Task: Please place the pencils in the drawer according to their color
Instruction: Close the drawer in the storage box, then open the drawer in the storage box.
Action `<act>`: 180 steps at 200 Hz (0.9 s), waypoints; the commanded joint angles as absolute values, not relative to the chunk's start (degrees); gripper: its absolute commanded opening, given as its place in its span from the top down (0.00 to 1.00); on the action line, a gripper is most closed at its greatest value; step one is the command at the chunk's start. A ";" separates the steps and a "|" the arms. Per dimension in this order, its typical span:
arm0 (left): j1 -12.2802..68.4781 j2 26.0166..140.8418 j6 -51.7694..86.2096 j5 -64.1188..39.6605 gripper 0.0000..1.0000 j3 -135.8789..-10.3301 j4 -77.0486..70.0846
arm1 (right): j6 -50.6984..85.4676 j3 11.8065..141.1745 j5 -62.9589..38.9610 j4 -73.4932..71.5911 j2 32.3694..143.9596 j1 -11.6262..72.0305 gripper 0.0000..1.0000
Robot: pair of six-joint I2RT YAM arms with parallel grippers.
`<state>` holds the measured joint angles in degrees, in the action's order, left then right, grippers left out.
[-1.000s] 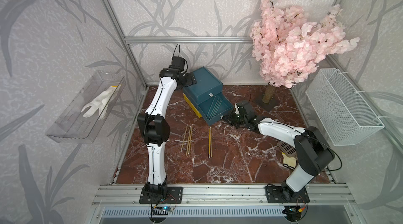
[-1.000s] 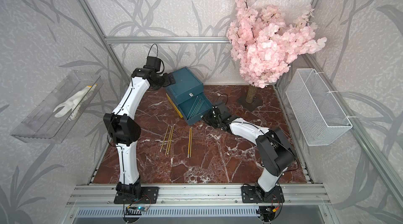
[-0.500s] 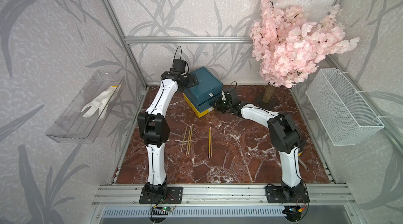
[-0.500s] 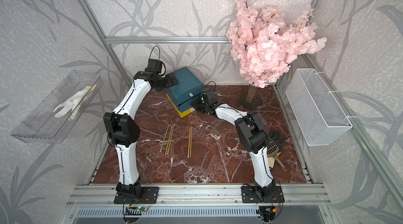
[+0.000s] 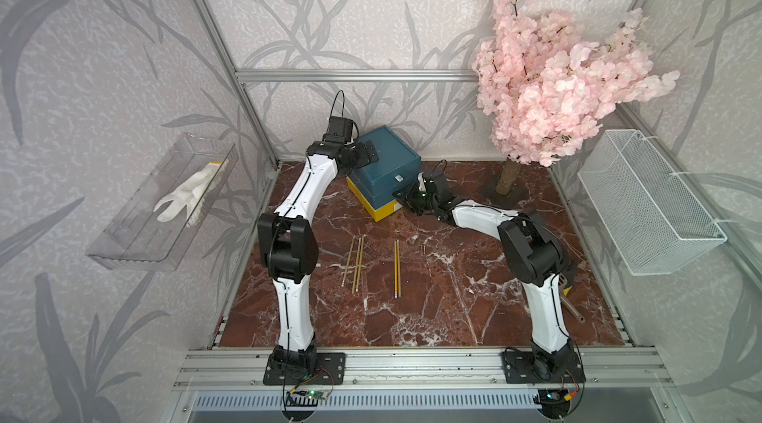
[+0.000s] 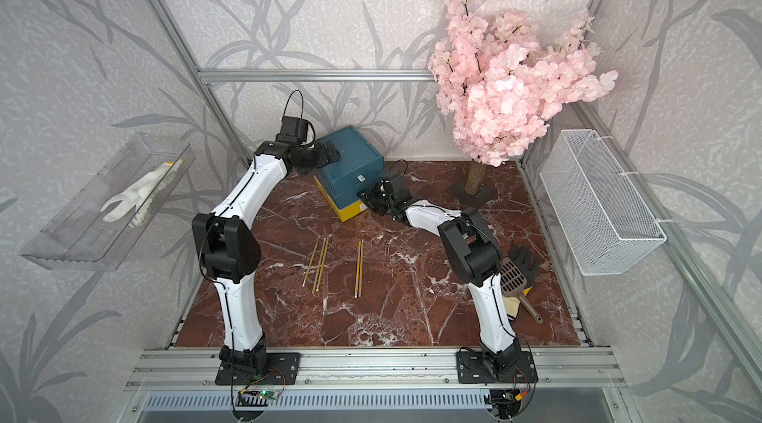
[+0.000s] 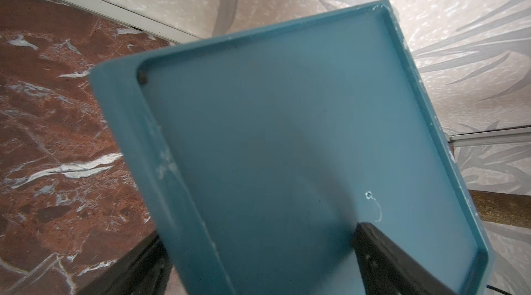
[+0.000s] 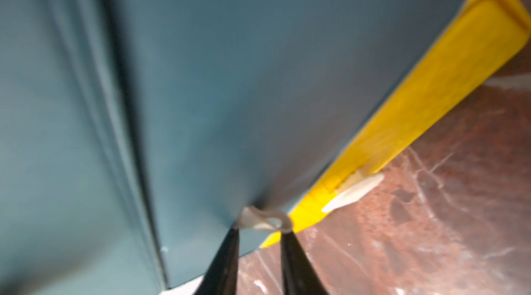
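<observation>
The drawer (image 5: 385, 161) stands shut at the back of the table (image 5: 433, 297), and five yellow pencils (image 5: 356, 264) lie well in front of it, between the arms. The left gripper (image 5: 366, 154) is spread wide across the drawer's top edge. The right gripper (image 8: 258, 231) is slightly parted, its tips touching the middle tier's white tab (image 8: 263, 220).

Five yellow pencils (image 5: 357, 265) are laid on the bench (image 5: 433, 301), three together and two near them. The drawer (image 5: 385, 161), teal tiers over yellow, is seen shut behind.
</observation>
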<state>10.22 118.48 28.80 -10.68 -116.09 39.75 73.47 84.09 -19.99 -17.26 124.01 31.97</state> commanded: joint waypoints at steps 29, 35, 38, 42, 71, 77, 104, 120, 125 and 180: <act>11.16 120.79 27.47 -10.54 0.00 -112.89 48.10 | 74.15 71.30 -15.86 -25.37 117.07 31.03 0.46; 11.16 120.79 27.59 -10.63 0.00 -112.85 47.99 | 74.13 71.03 -15.45 -24.74 117.13 31.03 0.44; 11.16 120.78 27.67 -10.67 0.00 -112.86 47.92 | 74.05 70.97 -15.29 -24.47 117.27 31.03 0.44; 11.16 120.76 27.76 -10.69 0.00 -112.82 47.86 | 74.35 71.06 -15.02 -24.10 117.45 31.03 0.43; 11.25 120.50 28.02 -10.72 0.00 -112.40 47.48 | 75.87 73.24 -13.74 -21.43 119.80 31.11 0.42; 11.25 120.52 28.04 -10.79 0.00 -112.31 47.30 | 75.82 74.27 -13.56 -20.58 120.35 31.11 0.42; 11.34 120.50 28.21 -11.09 0.00 -111.80 46.93 | 75.30 78.42 -12.70 -17.10 122.41 31.21 0.42; 11.34 120.50 28.29 -11.20 0.00 -111.43 46.63 | 75.15 80.37 -12.57 -15.82 123.74 31.20 0.42; 11.34 120.57 28.28 -11.23 0.00 -111.40 46.58 | 75.17 81.09 -12.65 -15.44 124.06 31.20 0.42; 11.34 120.54 28.65 -11.65 0.00 -110.92 46.15 | 76.00 84.05 -13.16 -13.55 126.74 31.38 0.44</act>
<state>10.22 117.78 29.82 -11.25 -114.34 37.41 75.42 83.48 -13.50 -15.51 125.43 31.29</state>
